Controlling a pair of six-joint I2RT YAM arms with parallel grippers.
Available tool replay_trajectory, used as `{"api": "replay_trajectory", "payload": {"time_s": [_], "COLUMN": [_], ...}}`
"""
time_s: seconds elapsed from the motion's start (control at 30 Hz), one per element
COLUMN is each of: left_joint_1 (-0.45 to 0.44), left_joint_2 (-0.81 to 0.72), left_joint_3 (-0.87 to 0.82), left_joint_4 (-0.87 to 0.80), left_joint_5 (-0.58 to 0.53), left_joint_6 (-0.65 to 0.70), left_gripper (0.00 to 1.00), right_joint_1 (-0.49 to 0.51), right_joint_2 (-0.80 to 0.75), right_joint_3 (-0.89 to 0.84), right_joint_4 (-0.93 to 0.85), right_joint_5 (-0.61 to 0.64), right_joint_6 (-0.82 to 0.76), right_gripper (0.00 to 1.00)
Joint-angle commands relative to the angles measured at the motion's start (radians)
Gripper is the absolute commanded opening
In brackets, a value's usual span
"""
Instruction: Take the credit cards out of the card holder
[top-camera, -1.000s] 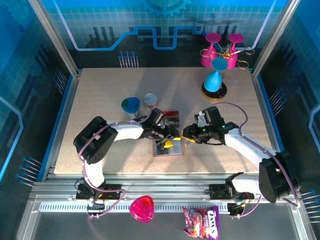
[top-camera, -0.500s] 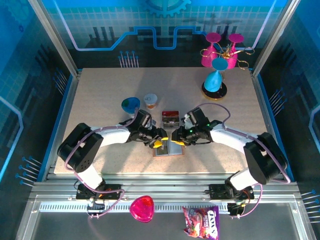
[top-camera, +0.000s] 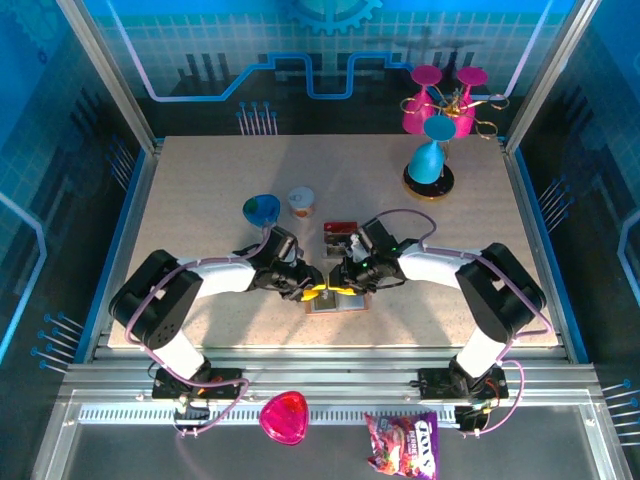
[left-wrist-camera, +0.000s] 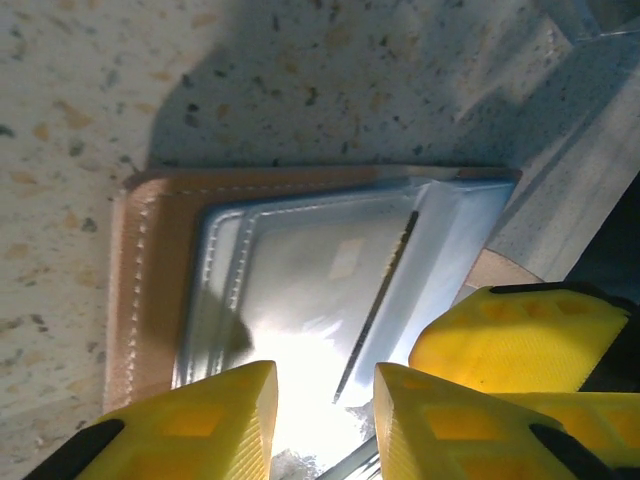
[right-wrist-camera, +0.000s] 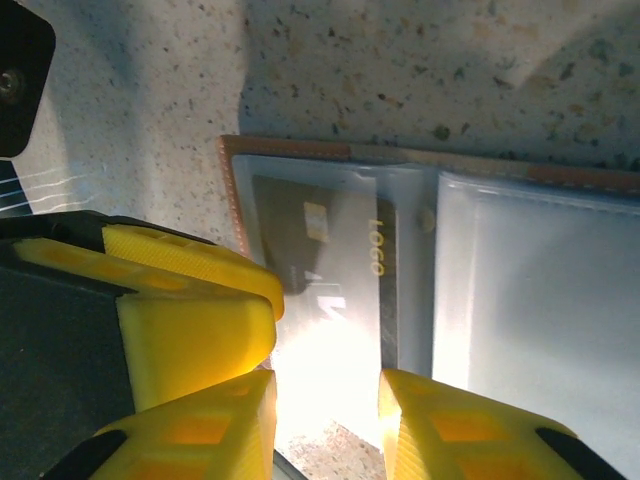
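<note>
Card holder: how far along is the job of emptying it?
Done: the card holder lies open; a red card and a dark card lie on the table beyond it. In hand: the left arm and right arm reach over it, jaws apart, nothing visibly gripped. Left: a dark card sits in its clear pocket.

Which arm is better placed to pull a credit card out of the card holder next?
Probably right: the right gripper stands open just before the dark card in the card holder. Under the left gripper the pocket looks pale.
</note>
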Motion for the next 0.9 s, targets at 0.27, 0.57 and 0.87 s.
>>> {"api": "replay_trajectory", "payload": {"time_s": [0.27,0.57,0.87], "left_joint_1": [0.047,0.058,0.058], "left_joint_2": [0.048,0.033,0.023], "left_joint_3": [0.002,0.012,0.009], "left_joint_4": [-0.011,-0.009,-0.015], "left_joint_5": [0.007,0.028,0.023], "left_joint_6": [0.059,0.062,0.061], "left_gripper": [0.31,0.31,0.28], "right_joint_1": [0.013,0.018,0.025], "right_joint_2": [0.02,0.045,0.098], "right_joint_3": [0.05,0.07,0.102], "right_joint_4": [-0.009,0.002,0.003], "right_joint_5": [-0.022,-0.038,-0.05], "right_joint_6": [-0.002,-0.001,-0.013], "right_gripper": [0.32,0.32,0.31]}}
